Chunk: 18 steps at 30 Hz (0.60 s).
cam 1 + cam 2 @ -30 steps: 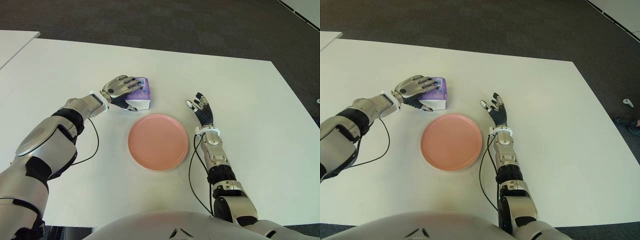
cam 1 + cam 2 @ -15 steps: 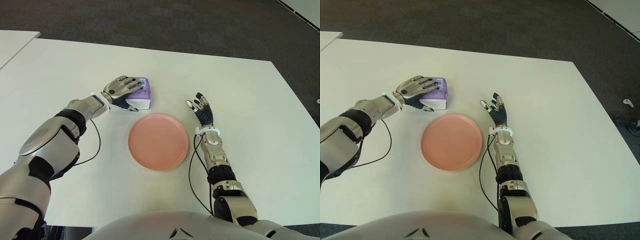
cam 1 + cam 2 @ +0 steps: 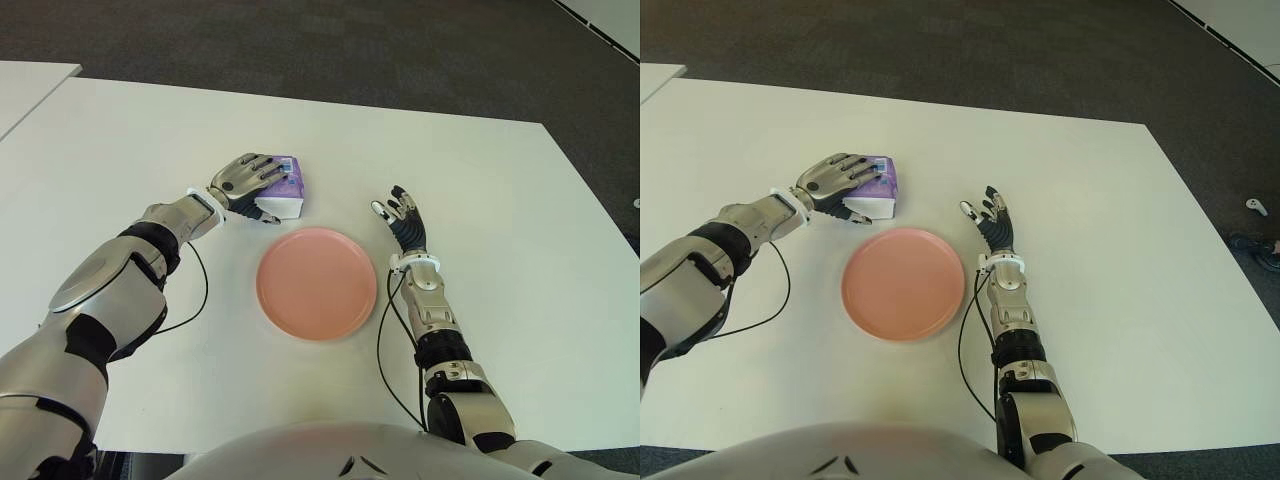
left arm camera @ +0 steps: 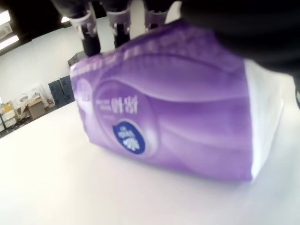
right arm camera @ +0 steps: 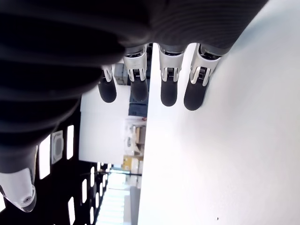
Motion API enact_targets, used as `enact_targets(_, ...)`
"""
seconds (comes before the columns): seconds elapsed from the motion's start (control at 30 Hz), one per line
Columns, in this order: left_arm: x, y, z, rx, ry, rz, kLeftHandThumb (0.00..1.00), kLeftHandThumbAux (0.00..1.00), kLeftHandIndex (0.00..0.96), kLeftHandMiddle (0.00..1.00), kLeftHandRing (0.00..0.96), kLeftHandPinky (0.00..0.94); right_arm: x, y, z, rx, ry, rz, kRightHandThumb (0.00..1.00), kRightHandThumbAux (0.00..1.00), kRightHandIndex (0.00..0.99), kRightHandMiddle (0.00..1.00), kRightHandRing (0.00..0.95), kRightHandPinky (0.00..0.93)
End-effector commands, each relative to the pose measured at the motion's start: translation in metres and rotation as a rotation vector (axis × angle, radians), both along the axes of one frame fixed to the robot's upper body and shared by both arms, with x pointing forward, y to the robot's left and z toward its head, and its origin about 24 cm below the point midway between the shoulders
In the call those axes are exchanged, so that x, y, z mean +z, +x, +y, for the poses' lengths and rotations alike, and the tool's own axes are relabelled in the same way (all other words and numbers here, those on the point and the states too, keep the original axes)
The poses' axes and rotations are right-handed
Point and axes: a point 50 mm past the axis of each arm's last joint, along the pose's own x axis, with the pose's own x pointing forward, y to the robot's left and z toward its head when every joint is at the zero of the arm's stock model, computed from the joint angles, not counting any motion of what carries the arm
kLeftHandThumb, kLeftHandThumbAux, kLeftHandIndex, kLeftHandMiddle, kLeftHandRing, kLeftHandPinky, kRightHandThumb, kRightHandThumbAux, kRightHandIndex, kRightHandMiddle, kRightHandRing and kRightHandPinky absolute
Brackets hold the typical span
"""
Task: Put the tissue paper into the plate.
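On the white table (image 3: 500, 180), head-camera views: left hand (image 3: 245, 178) laid over a purple tissue pack (image 3: 284, 186), fingers straight across its top, thumb against its near white side. Pack still on the tabletop, just beyond the far left edge of the pink plate (image 3: 316, 282), apart from it. Right hand (image 3: 403, 218) just to the right of the plate, fingers extended and apart, holding nothing.

Left wrist view: tissue pack (image 4: 178, 126) filling the picture, purple face with a round blue emblem, white end panel, underside on the table; fingertips (image 4: 89, 28) extended straight at its far edge.

Right wrist view: fingers (image 5: 168, 75) straight and spread above the bare tabletop, nothing between them.
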Motion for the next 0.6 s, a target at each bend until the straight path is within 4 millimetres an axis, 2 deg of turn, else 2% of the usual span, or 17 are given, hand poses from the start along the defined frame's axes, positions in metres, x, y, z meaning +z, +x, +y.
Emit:
enact_targets(0.03,-0.0263,-0.0147,0.0018,0.002,0.048,0.101,0.056,0.274,0.000,0.000,0.000,0.000,-0.0252,-0.0140,-0.0019,-0.009,0.010,0.129,0.166,0.576,0.099,0.103,0.094,0.132)
enact_targets(0.6,-0.0272,-0.0150,0.0041,0.020,0.042,0.087,0.059,0.299,0.000,0.000,0.000,0.000,-0.0247,-0.0126,-0.0014,0.000,0.007,0.128,0.162,0.576,0.100,0.097,0.088,0.122)
